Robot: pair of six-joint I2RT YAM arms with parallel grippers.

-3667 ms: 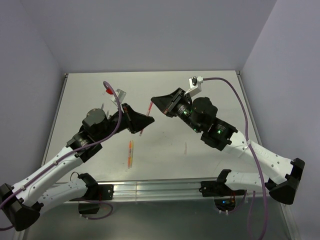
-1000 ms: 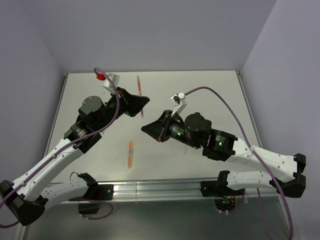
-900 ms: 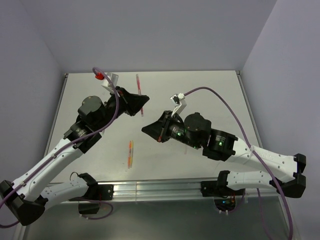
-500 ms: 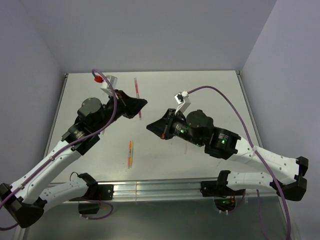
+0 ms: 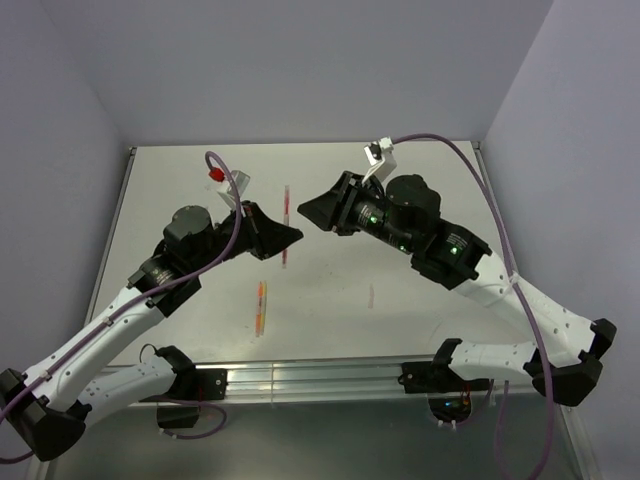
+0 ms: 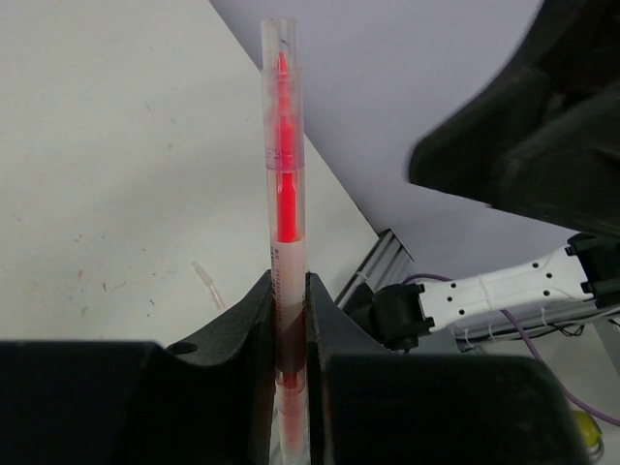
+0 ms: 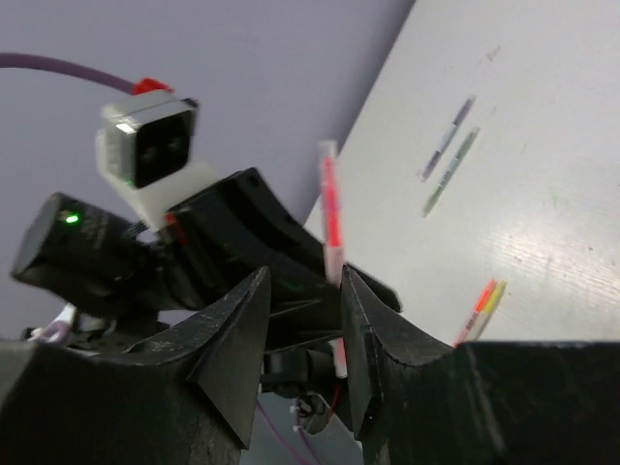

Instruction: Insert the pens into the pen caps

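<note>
A thin red pen (image 5: 287,200) is held level in my left gripper (image 5: 291,236), which is shut on its near part. In the left wrist view the red pen (image 6: 283,194) rises from between the black fingers (image 6: 250,320), and a clear pen cap (image 6: 278,48) covers its tip. My right gripper (image 5: 309,210) hangs just right of the pen's far end, open and holding nothing. In the right wrist view its spread fingers (image 7: 242,320) frame the red pen (image 7: 331,208), which is close to the right finger.
An orange and yellow pen pair (image 5: 261,305) lies on the white table (image 5: 180,180) near the front. A grey pen (image 7: 446,140) and a green one (image 7: 450,172) lie farther off. A small clear piece (image 6: 208,286) and a faint pink sliver (image 5: 371,295) rest on the table.
My right gripper has opened beside the pen's far end. My left gripper still holds the red pen.
</note>
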